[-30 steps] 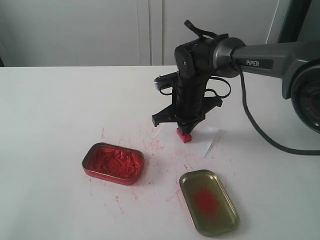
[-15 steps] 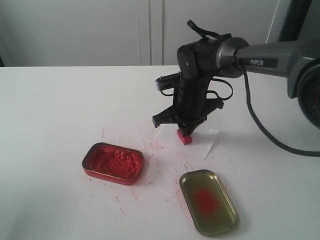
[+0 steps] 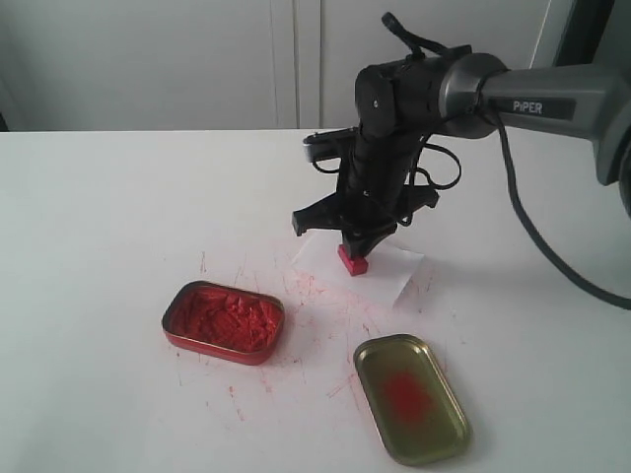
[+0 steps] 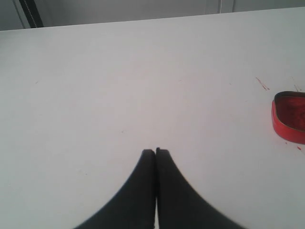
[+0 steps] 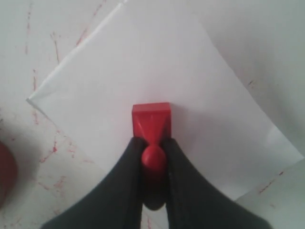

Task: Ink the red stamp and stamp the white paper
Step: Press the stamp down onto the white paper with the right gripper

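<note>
My right gripper [image 3: 357,242] [image 5: 153,147] is shut on the handle of the red stamp [image 3: 352,261] [image 5: 151,119]. The stamp's square base rests near the middle of the white paper [image 3: 386,270] [image 5: 157,67], which clings to it and is lifted off the table. No imprint shows on the visible part of the sheet. My left gripper [image 4: 155,151] is shut with nothing in it, over bare tabletop to the left of the ink tin, outside the exterior view.
The red tin of ink paste [image 3: 224,322] [image 4: 289,117] sits at the front left of the paper. Its gold lid [image 3: 409,396] with a red smear lies at the front right. Red streaks mark the white tabletop [image 3: 118,217] around them.
My right gripper has raised the red stamp a little, with the paper clinging to it. The left gripper's earlier state is not shown.
</note>
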Motion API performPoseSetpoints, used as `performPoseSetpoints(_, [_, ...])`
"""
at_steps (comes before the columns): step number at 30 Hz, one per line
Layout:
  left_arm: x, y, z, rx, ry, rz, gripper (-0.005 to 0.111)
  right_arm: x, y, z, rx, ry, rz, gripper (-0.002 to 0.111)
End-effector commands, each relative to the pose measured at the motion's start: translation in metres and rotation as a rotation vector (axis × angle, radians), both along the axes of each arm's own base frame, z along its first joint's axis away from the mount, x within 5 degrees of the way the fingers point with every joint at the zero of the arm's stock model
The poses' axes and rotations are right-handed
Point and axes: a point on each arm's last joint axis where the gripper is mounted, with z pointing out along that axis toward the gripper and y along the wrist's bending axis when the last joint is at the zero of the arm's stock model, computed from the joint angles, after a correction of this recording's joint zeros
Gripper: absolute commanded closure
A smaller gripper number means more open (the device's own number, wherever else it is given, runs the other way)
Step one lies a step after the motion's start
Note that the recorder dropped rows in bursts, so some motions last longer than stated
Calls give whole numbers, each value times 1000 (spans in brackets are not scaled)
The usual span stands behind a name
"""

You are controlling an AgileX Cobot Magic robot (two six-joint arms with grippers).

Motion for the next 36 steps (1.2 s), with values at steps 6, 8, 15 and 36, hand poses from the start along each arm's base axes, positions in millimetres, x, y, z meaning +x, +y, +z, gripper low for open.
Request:
performPoseSetpoints(6, [0, 0, 0, 0, -4, -2, 107, 8, -13, 8, 128, 21, -48, 108])
performPoseSetpoints(8, [0, 0, 0, 0, -4, -2, 107, 11, -18, 7, 135, 27, -61, 108])
performPoseSetpoints(15, [0, 0, 0, 0, -4, -2, 107, 13, -22, 2, 151, 46, -46, 108])
performPoseSetpoints(36, [0, 0, 0, 0, -4, -2, 107, 16, -34, -23, 294, 100, -70, 108])
